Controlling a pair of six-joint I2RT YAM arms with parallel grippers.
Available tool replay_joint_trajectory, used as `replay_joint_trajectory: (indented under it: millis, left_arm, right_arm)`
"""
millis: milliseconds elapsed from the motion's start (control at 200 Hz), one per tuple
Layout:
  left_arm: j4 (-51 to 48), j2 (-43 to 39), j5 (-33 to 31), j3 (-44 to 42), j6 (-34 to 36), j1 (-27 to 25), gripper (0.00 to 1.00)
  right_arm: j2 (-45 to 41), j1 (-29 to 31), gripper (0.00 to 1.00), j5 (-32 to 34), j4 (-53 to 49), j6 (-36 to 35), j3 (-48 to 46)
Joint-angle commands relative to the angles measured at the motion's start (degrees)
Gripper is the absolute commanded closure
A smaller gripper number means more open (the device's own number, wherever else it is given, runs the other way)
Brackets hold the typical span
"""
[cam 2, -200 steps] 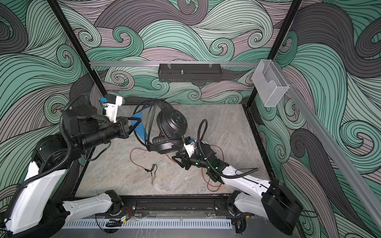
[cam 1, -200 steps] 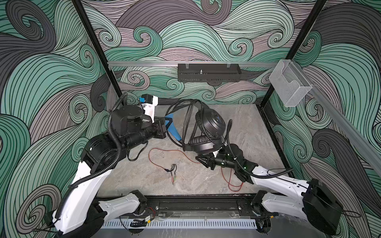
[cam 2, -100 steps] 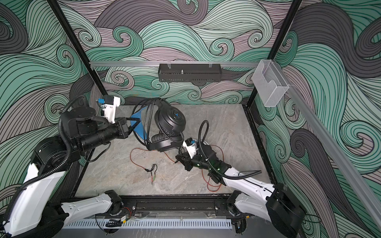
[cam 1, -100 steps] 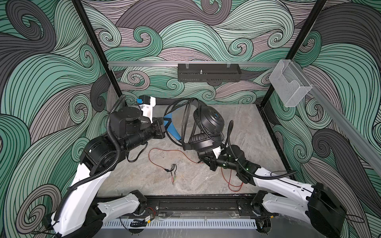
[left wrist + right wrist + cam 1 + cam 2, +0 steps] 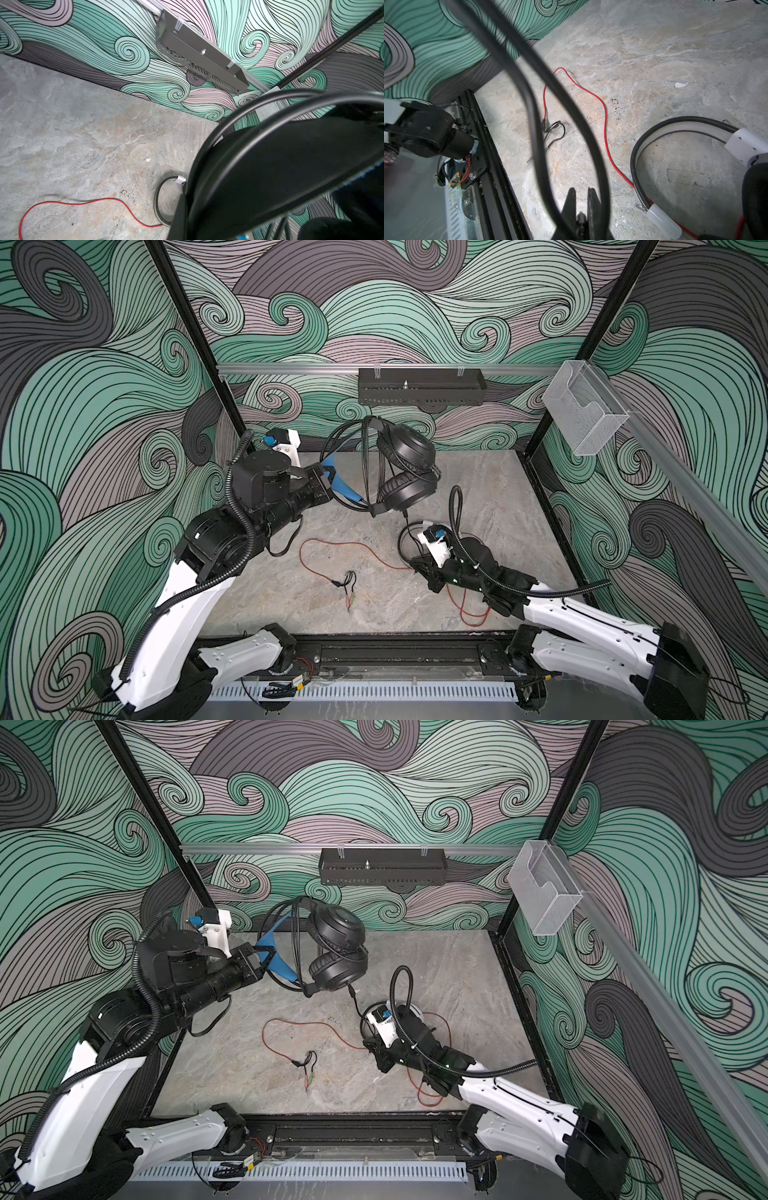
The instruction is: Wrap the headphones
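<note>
The left gripper (image 5: 330, 475) is clamped on the blue-lined headband of the black headphones (image 5: 409, 472), holding them off the table (image 5: 503, 493) near the back wall. The right gripper (image 5: 581, 191), jaws nearly together, pinches the black cable (image 5: 538, 145) end low beside the white headset (image 5: 745, 143). The red cable (image 5: 332, 545) trails across the middle, with bare tabletop toward the right edge.

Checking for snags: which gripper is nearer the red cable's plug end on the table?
Right. The right gripper sits low beside the red cable's plug end, pinching the black cable; the left gripper is raised farther back, holding the black headset.
</note>
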Motion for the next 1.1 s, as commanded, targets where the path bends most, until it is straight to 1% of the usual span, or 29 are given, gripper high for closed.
replay_joint_trajectory:
  millis: [0,140,270,405,520,646,736,791,931,1096]
  left_arm:
    - [9.67,1.01,-5.27,0.61,-7.24,1.8,1.0]
    - [11.58,3.07,-7.84,-0.92,-8.2,3.32,1.0]
    - [12.7,4.97,-11.36,-3.25,-7.36,3.85,1.0]
    - [14.54,6.45,-13.44,-6.16,-7.24,4.58,1.0]
    - [15.1,8.32,-16.25,-7.46,-4.28,5.29,1.0]
    - [15.7,10.17,-19.49,-9.44,1.36,5.55,1.0]
    - [16.37,10.43,-21.31,-12.96,4.82,5.55,1.0]
    - [16.43,10.23,-22.4,-15.28,6.78,5.33,1.0]
    - [15.93,8.45,-23.29,-22.08,8.95,4.46,1.0]
    - [16.14,5.58,-22.18,-28.0,12.7,2.53,1.0]
  right_arm:
    - [-0.68,3.17,1.0,7.01,-8.76,-3.04,1.71]
    - [-0.18,7.07,1.0,10.27,-11.72,-4.37,3.48]
    - [1.3,11.05,1.0,12.9,-14.88,-6.27,6.3]
    - [2.8,14.79,1.0,13.34,-16.31,-7.5,8.42]
    - [4.09,18.31,1.0,14.34,-18.19,-8.92,11.11]
    - [5.27,22.51,1.0,15.51,-22.65,-10.77,15.44]
    - [6.43,24.8,1.0,15.24,-24.73,-12.03,19.63]
    - [7.39,25.69,1.0,14.73,-26.13,-13.15,22.42]
    - [9.99,25.95,1.0,12.21,-29.26,-16.41,29.62]
    - [12.29,24.67,1.0,9.64,-29.89,-18.81,36.64]
